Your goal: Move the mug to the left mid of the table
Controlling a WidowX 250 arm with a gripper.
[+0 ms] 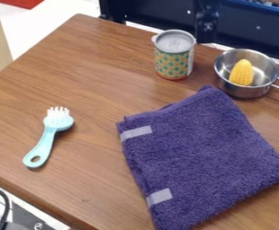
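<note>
The mug [174, 60] stood upright beyond the purple towel [202, 152], apart from it, with a grey top, a patterned teal-and-yellow side and a reddish bottom edge. Whether the gripper was released or clenched could not be told. Near the towel's far corner sat a metal pot [245, 91] holding yellow corn [241, 73]; left of the towel lay a light-blue brush [47, 139].

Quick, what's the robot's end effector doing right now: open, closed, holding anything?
End effector: whether it is open, closed or holding something cannot be told.
</note>
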